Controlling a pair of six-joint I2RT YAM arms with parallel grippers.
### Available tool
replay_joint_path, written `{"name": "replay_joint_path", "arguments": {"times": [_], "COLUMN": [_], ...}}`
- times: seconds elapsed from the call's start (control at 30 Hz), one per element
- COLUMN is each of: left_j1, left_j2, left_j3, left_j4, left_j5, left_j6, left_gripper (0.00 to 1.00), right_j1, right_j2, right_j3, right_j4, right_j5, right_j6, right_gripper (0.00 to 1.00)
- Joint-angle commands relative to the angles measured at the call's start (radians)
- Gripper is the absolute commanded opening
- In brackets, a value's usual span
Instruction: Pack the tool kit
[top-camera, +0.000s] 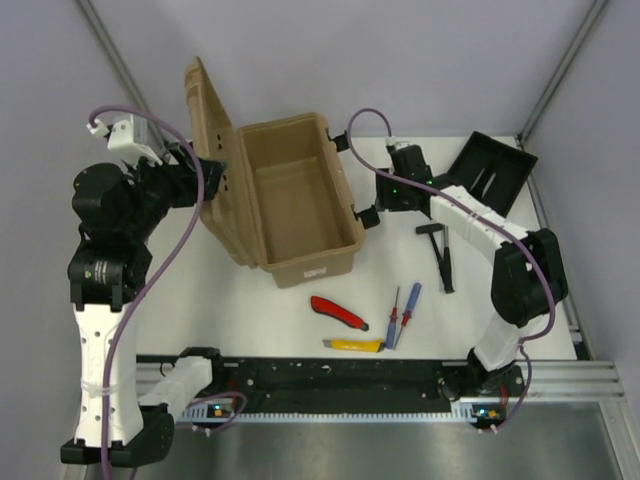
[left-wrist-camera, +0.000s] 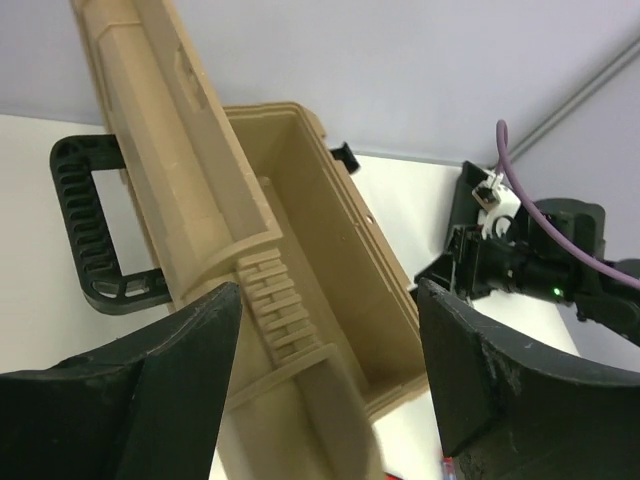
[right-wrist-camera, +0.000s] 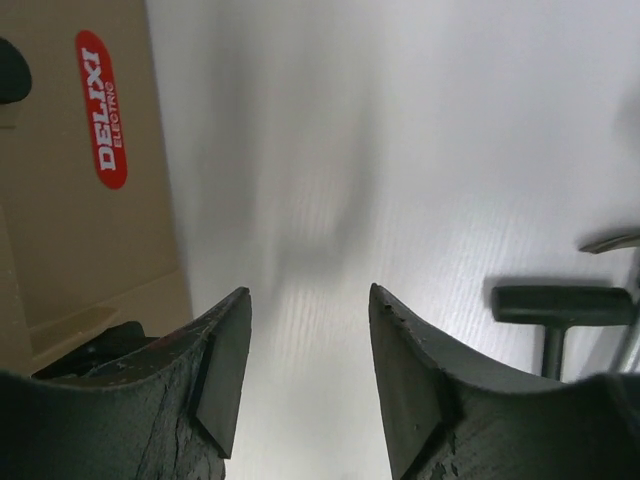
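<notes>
The tan ribbed toolbox (top-camera: 300, 205) stands open mid-table, its lid (top-camera: 215, 150) upright on the left. My left gripper (top-camera: 205, 185) is open, its jaws either side of the lid's near edge (left-wrist-camera: 300, 400); the black handle (left-wrist-camera: 90, 230) shows beside it. My right gripper (top-camera: 385, 200) is open and empty, low over the table beside the toolbox's right wall (right-wrist-camera: 90, 200). The black hammer (top-camera: 440, 250) lies right of it, its head in the right wrist view (right-wrist-camera: 560, 305). A red knife (top-camera: 338, 312), yellow knife (top-camera: 355, 345) and two blue-and-red screwdrivers (top-camera: 408, 312) lie in front.
A shallow black divided tray (top-camera: 490, 170) sits tilted at the back right. A black latch (top-camera: 368, 215) sticks out from the toolbox's right wall. A black rail (top-camera: 340, 380) runs along the near table edge between the arm bases.
</notes>
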Motion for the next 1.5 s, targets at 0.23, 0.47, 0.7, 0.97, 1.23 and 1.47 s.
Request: {"name": "replay_joint_path", "arguments": {"times": [0.23, 0.47, 0.7, 0.97, 1.23, 1.47], "left_j1": [-0.003, -0.003, -0.011, -0.058, -0.12, -0.163], "left_j2": [-0.002, -0.042, -0.065, -0.026, 0.013, 0.019], "left_j3": [0.121, 0.176, 0.165, 0.087, 0.035, -0.019], "left_j4": [-0.016, -0.023, 0.012, 0.159, 0.199, 0.221], "left_j5": [-0.129, -0.064, 0.119, 0.466, 0.538, 0.501], "left_j6": [0.102, 0.136, 0.153, 0.076, 0.051, 0.058], "left_gripper": [0.76, 0.77, 0.78, 0.78, 0.77, 0.77], "right_j1": [0.098, 0.095, 0.086, 0.014, -0.011, -0.011], "right_j2": [-0.079, -0.193, -0.309, -0.444, -0.48, -0.535], "right_j3": [0.064, 0.15, 0.077, -0.172, -0.354, -0.493], "right_j4": [-0.065, -0.105, -0.14, -0.177, -0.214, -0.3], "right_j5": [0.061, 0.173, 0.273, 0.278, 0.175, 0.121], "right_j6": [0.089, 0.086, 0.115, 0.198, 0.284, 0.356], "right_gripper": [0.55, 0.76, 0.81, 0.77, 0.75, 0.7]}}
